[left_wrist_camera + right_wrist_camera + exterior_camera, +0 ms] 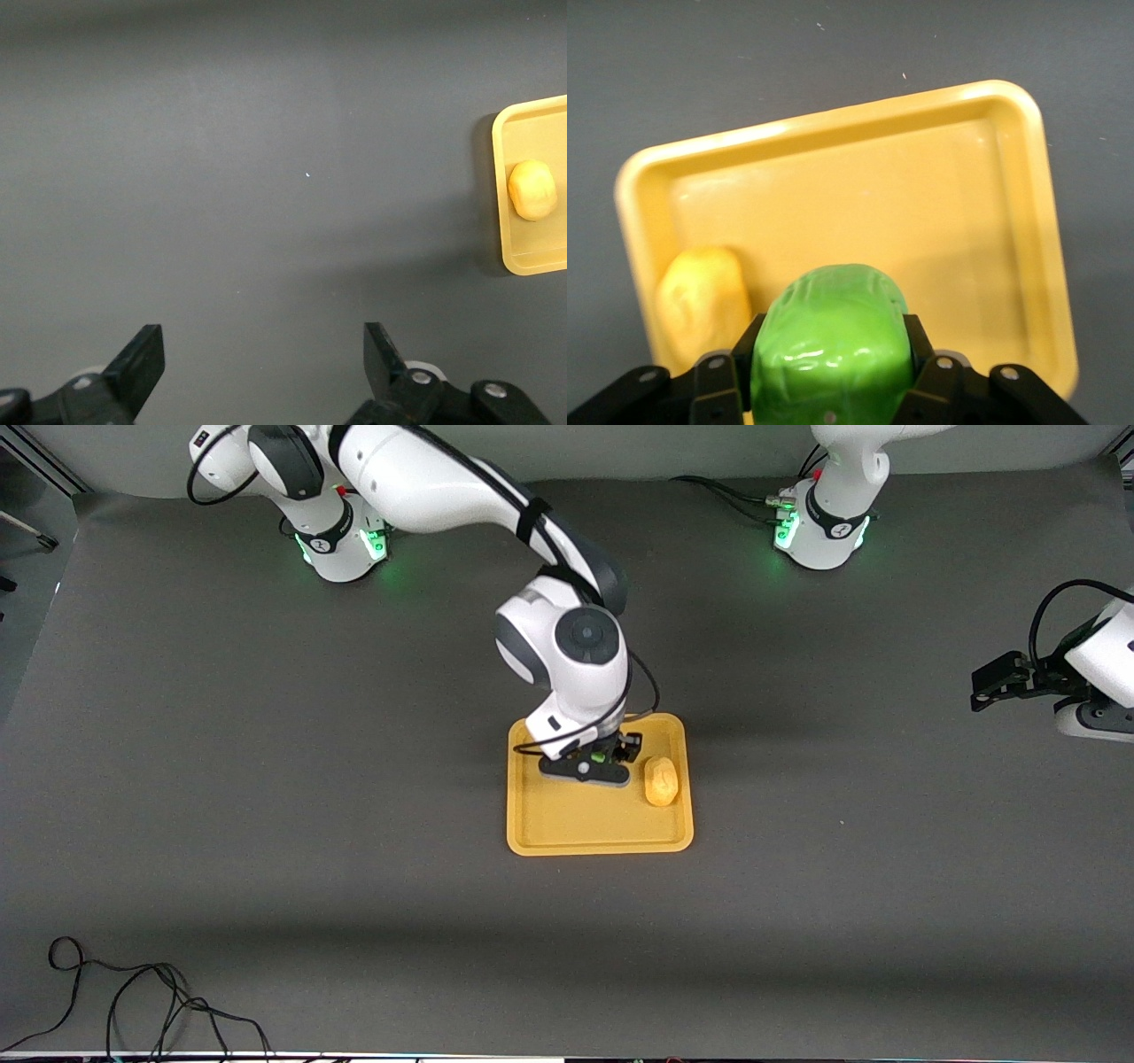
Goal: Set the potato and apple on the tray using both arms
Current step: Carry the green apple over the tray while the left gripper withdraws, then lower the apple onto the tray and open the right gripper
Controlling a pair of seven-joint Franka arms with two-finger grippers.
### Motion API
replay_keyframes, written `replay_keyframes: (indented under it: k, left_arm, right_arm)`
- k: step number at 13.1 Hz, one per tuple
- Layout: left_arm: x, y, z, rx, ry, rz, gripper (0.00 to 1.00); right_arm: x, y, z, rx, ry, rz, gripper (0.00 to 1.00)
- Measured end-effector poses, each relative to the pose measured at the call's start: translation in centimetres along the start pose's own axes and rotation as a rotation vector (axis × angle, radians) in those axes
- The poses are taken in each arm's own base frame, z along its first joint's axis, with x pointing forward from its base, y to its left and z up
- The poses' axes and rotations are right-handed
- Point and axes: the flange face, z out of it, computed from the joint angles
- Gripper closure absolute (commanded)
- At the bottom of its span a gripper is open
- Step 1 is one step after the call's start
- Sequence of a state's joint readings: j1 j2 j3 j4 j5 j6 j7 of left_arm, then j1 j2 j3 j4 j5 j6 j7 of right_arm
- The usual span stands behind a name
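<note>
While my right pincer (830,390) hangs over the yellow tray (567,828) w/ fingers clamped on the green apple (831,341), the potato (661,780) lies on the tray twd the left arm's end. My left pincer (264,376) waits spread wide, gripping nothing, above bare table (266,779).
</note>
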State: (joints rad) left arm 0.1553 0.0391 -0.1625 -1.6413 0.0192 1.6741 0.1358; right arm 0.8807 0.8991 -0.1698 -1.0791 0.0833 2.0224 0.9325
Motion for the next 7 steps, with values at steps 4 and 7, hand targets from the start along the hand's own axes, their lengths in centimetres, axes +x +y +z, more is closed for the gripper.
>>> replay_keyframes:
  k: [4,7]
  left_arm:
    - [0.1,0.0,0.1,-0.001,-0.001,0.001,0.0]
    - [0.1,0.0,0.1,-0.001,-0.001,0.001,0.0]
  right_arm:
    - [0.3,0.9,7.7,0.04,0.049,0.008,0.49]
    - [0.1,1.4,9.0,0.04,0.052,0.01,0.0]
